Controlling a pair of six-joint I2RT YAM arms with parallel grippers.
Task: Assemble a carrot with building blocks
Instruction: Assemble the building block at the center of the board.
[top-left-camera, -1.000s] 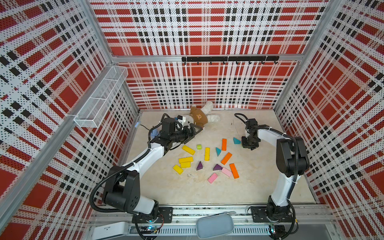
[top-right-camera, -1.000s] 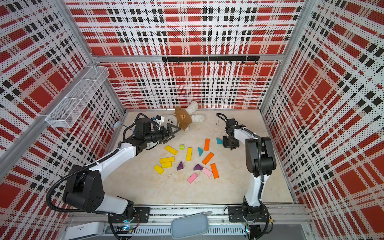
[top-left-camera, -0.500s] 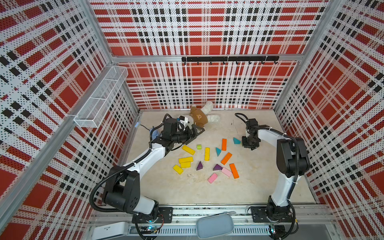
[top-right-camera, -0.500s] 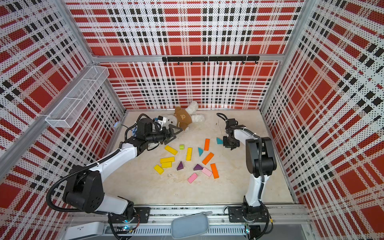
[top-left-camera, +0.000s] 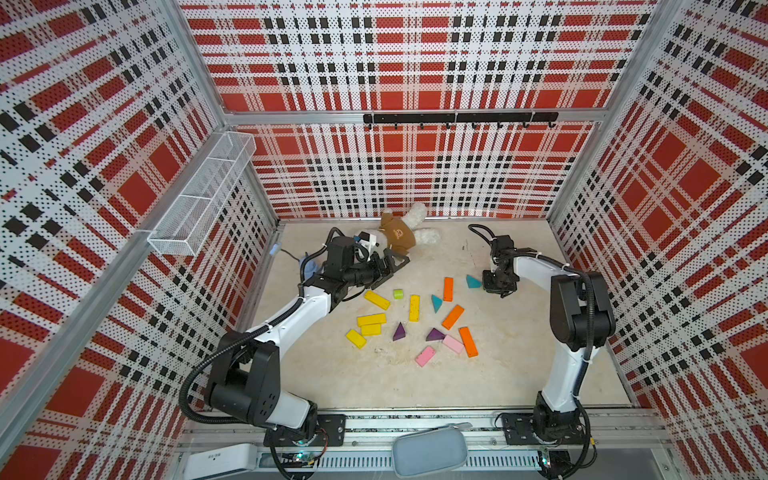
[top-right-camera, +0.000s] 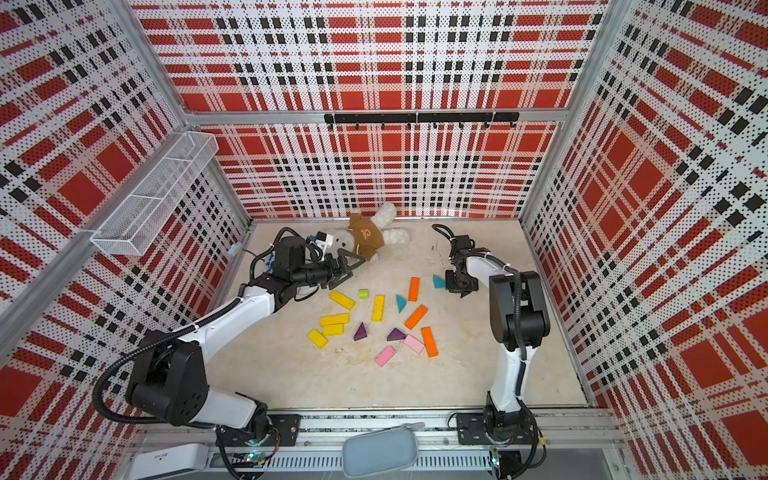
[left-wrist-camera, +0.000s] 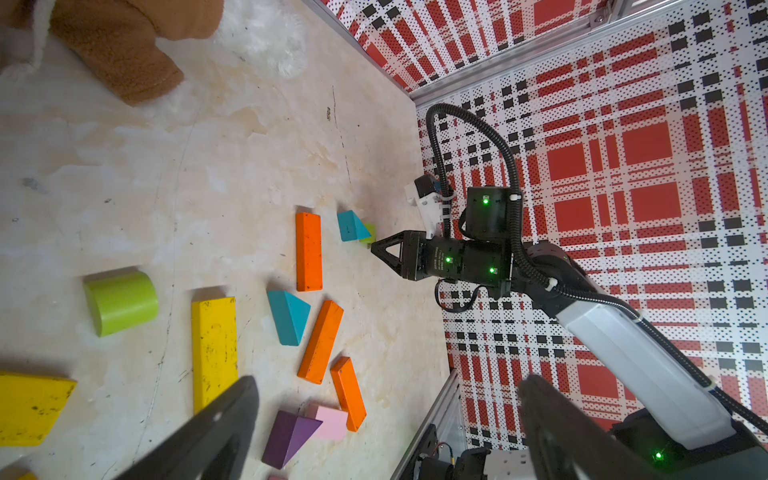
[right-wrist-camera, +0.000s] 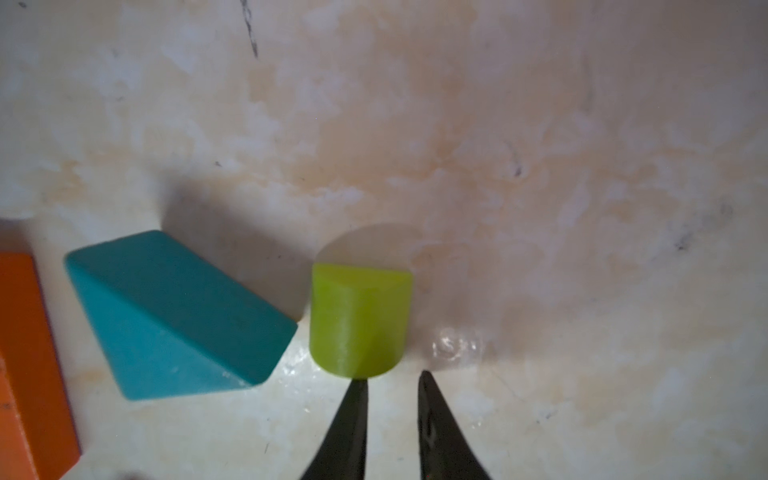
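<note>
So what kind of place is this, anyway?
Probably a robot test cell, not a home: perforated plaid walls on an aluminium frame, a left arm and right arm bolted to a front rail, and toy blocks scattered on the floor.

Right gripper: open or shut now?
Slightly open. The right gripper shows fingertips close together, nothing between them, just short of the lime-green cylinder.

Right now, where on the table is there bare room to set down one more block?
The widest bare patch of the beige tabletop lies between the front pink flat block and the front rail. Another lies between the white plush toy in a brown shirt and the right tool. The middle, among the scattered coloured building blocks, is crowded.
</note>
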